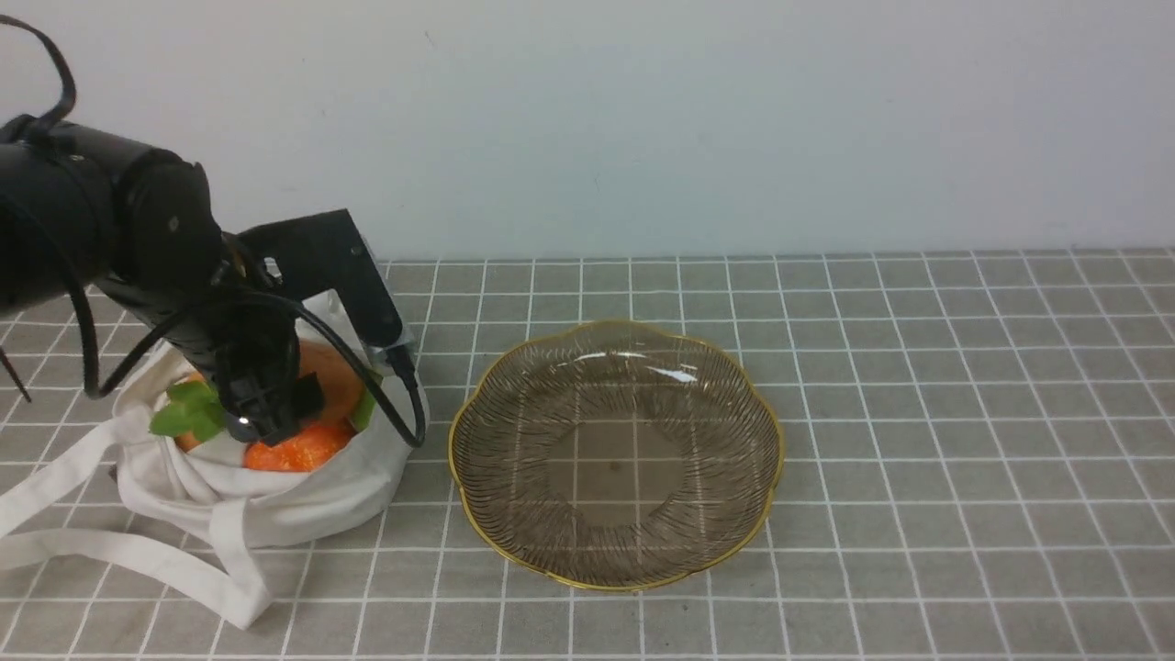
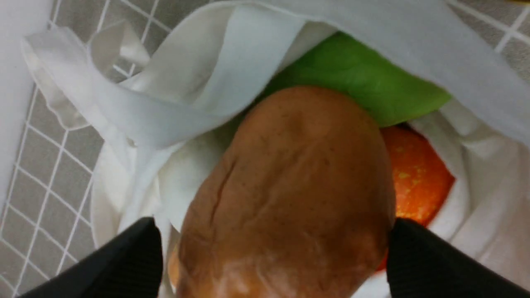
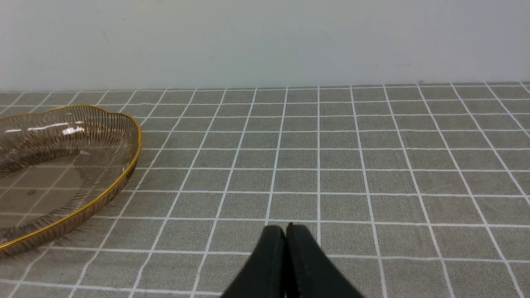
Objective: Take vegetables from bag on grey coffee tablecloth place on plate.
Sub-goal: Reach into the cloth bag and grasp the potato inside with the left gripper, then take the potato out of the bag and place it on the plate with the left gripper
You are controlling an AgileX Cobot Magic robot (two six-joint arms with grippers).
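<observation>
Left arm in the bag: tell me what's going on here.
The left gripper is down inside the white bag, its jaws open either side of the brown potato, with an orange piece and a green piece beside it. Nothing is lifted clear yet. The plate beside the bag holds nothing. The right gripper is shut and empty, low over the tablecloth.

1. The left gripper (image 1: 269, 413) covers most of the potato (image 1: 335, 381) in the bag (image 1: 275, 505), at 9 o'clock from the plate (image 1: 452, 450).
2. The straps (image 1: 55, 543) run off the front view's edge.
3. The right wrist view crops the plate.
</observation>
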